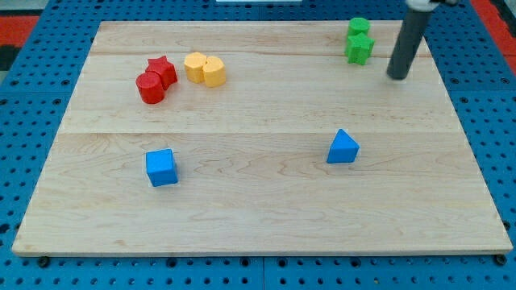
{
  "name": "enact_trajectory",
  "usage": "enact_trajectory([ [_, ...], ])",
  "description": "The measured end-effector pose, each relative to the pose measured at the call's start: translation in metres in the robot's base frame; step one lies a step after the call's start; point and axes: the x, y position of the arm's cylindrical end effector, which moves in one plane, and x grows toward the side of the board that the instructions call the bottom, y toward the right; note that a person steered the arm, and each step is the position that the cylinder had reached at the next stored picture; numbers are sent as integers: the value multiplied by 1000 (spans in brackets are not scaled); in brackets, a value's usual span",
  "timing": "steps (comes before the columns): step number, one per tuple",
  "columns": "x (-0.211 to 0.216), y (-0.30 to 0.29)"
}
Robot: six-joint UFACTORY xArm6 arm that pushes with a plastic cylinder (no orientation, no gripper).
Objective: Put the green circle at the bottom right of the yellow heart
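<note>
The green circle [359, 26] sits near the view's top right, touching a green star [359, 49] just below it. The yellow heart [214, 72] lies at the upper left-centre, touching a second yellow block [195, 66] on its left. My tip [397, 76] rests on the board to the right of and slightly below the green star, a short gap away from both green blocks. The rod rises from it toward the view's top right.
A red star [163, 70] and a red cylinder [150, 88] touch each other left of the yellow blocks. A blue cube [161, 167] sits lower left and a blue triangle [343, 147] lower right on the wooden board [258, 217].
</note>
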Motion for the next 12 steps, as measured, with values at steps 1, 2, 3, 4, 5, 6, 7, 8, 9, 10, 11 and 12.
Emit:
enact_trajectory([
  [1,-72,27],
  [2,-114,18],
  [3,-101,-46],
  [4,-78,-104],
  [5,-74,-69],
  [6,-84,-10],
  [7,-62,10],
  [8,-9,-62],
  [9,12,-123],
  [10,-5,-84],
  [11,-39,-52],
  [12,-76,-51],
])
